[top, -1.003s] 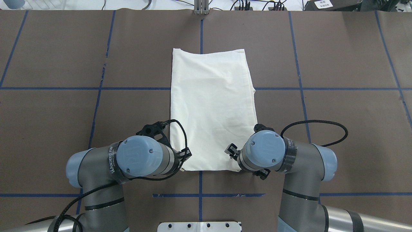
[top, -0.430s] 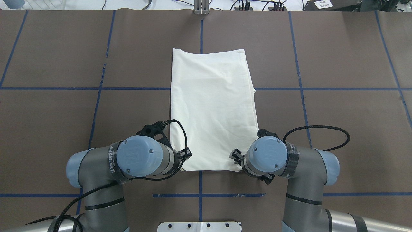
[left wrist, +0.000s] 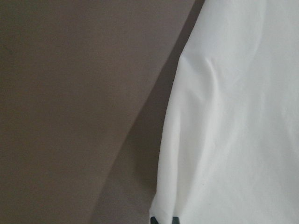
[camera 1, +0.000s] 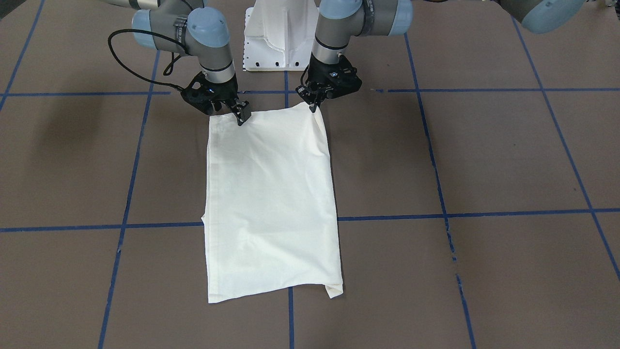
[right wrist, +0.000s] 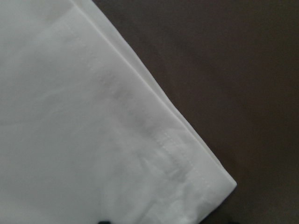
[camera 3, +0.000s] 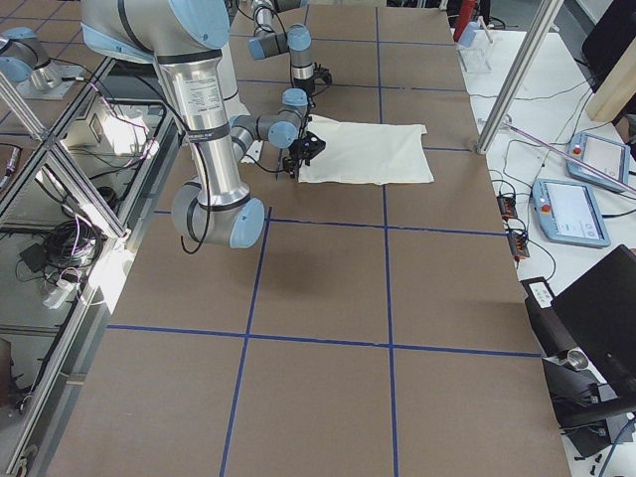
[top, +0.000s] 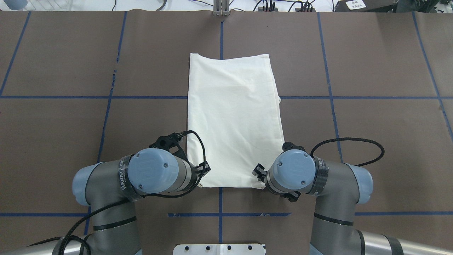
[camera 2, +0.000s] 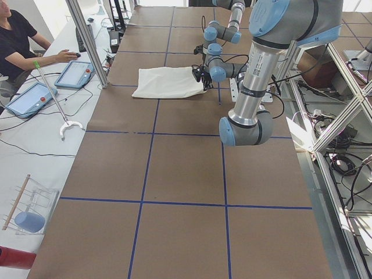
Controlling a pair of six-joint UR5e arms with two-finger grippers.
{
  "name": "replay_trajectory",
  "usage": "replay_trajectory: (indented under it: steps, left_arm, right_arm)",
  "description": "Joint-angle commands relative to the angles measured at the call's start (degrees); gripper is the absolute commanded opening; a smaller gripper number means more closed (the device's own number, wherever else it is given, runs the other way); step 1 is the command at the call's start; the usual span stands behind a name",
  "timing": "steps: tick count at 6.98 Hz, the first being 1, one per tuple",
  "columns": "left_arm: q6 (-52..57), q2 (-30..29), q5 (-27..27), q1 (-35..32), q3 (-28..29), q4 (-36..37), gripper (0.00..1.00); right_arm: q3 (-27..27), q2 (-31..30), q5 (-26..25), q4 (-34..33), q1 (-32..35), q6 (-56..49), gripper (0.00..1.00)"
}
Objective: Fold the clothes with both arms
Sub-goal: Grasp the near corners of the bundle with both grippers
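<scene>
1. One cream T-shirt (top: 233, 120), plain side up and folded long, lies midway between the left and right edges of the table (top: 389, 53).
2. Of two grippers, the left gripper (camera 1: 314, 106) clamps its robot-side corner.
3. The right gripper (camera 1: 227, 111) straddles the other near corner, fingers apart.

One camera looks down from behind the robot base (top: 219, 249), another faces it across the bench (top: 53, 124); two watch from the ends; both wrist cameras hug corners of the shirt (top: 233, 120).

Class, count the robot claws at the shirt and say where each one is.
2. The left claw is at the shirt's robot-side corner on the robot's left. The right claw is on the same edge, near its right corner.
</scene>
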Motion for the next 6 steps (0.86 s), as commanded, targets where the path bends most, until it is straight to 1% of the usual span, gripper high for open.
replay_trajectory:
  steps: [1, 2, 6]
  left_arm:
    - [0.0, 0.0, 0.0, 0.0, 0.1, 0.0, 0.00]
    - [0.0, 0.0, 0.0, 0.0, 0.1, 0.0, 0.00]
    - [0.0, -0.1, 0.0, 0.0, 0.1, 0.0, 0.00]
  right_arm:
    - [0.2, 0.4, 0.1, 0.0, 0.1, 0.0, 0.02]
    - [0.3, 0.4, 0.2, 0.0, 0.5, -0.1, 0.00]
    - [0.4, 1.6, 0.1, 0.0, 1.2, 0.1, 0.00]
